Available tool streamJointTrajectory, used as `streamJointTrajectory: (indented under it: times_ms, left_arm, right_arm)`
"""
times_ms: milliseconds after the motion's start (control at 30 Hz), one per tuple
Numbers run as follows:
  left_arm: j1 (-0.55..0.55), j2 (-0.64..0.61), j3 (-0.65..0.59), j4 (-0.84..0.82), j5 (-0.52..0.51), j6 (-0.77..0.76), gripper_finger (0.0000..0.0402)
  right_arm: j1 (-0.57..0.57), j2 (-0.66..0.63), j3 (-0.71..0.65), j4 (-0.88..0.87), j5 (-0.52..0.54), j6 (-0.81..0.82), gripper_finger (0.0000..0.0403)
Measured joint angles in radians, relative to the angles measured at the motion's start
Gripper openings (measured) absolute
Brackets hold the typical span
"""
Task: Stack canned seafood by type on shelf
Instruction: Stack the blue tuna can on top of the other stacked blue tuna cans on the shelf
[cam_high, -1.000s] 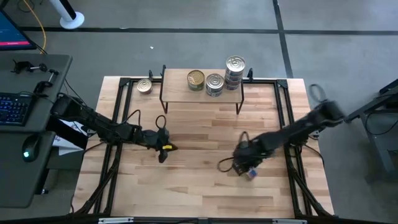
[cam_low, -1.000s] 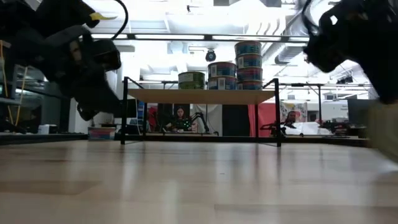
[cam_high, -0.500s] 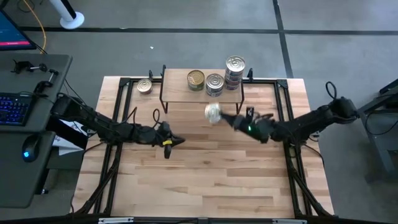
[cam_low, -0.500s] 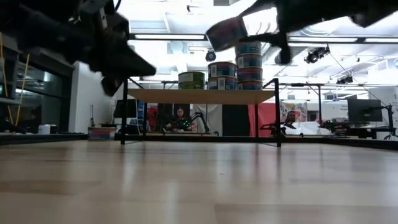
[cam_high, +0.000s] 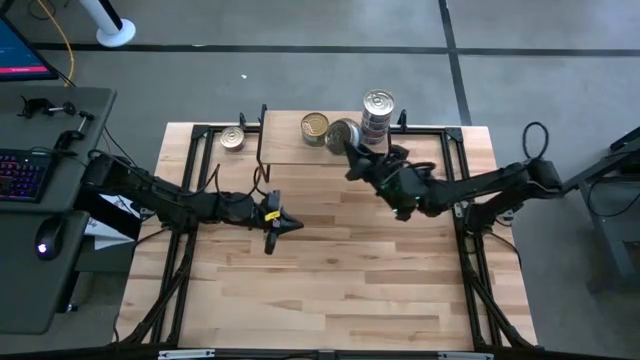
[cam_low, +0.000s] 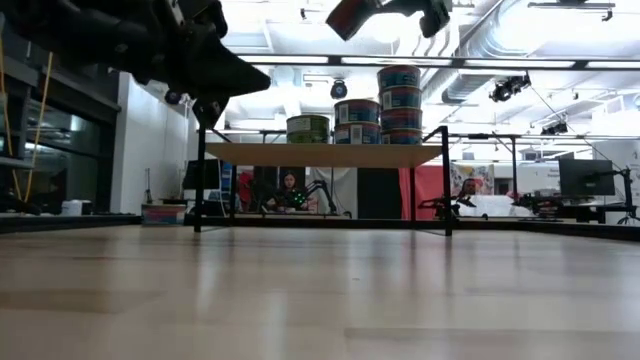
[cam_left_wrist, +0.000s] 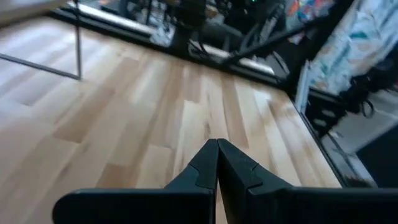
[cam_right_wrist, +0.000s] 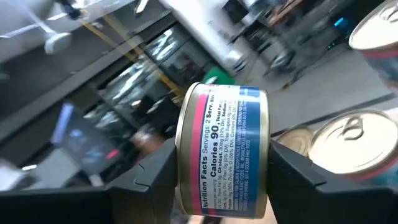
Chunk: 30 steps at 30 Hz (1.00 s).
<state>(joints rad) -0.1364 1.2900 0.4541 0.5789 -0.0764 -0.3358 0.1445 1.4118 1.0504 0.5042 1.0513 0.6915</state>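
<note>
A grey desk (cam_high: 60, 250) is standing just beyond the table's left edge, carrying a keyboard (cam_high: 25, 172) and what is probably a mouse (cam_high: 45, 244). A person (cam_low: 291, 189) is sitting in the room behind.

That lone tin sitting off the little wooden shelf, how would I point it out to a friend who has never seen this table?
Find the small wooden shelf at the table's far edge. Just off its left end, down on the tabletop itself, lies one tin with a gold lid. It alone sits there; the other resting tins are up on the shelf, and one more is in the right hand.

Left tool (cam_left_wrist: 217, 163) closed, right tool (cam_right_wrist: 217, 158) clamped.
</note>
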Motion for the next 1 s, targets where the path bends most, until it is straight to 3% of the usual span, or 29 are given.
streamJointTrajectory:
  times_ms: [100, 300, 533, 667, 867, 1000]
  left_arm:
    - [0.011, 0.000, 0.000, -0.039, 0.067, 0.005, 0.0000]
    - [0.019, 0.000, 0.000, -0.109, 0.197, -0.061, 0.0000]
    - [0.018, -0.004, 0.000, -0.163, 0.310, -0.078, 0.0000]
    - [0.018, -0.027, 0.000, -0.198, 0.335, -0.054, 0.0000]
    - [0.020, -0.075, 0.000, -0.283, 0.334, -0.021, 0.0000]
    - [0.032, -0.093, 0.000, -0.297, 0.330, -0.020, 0.0000]
  right_arm:
    - [0.000, 0.061, 0.067, -0.049, 0.068, 0.045, 0.0180]
    - [-0.026, 0.145, 0.046, -0.077, 0.290, 0.416, 0.0180]
    - [-0.079, 0.235, 0.016, -0.066, 0.310, 0.815, 0.0181]
    - [-0.096, 0.255, 0.017, -0.034, 0.318, 0.848, 0.0181]
    - [-0.108, 0.257, 0.016, 0.047, 0.313, 0.740, 0.0181]
    - [-0.144, 0.257, 0.016, 0.058, 0.254, 0.745, 0.0181]
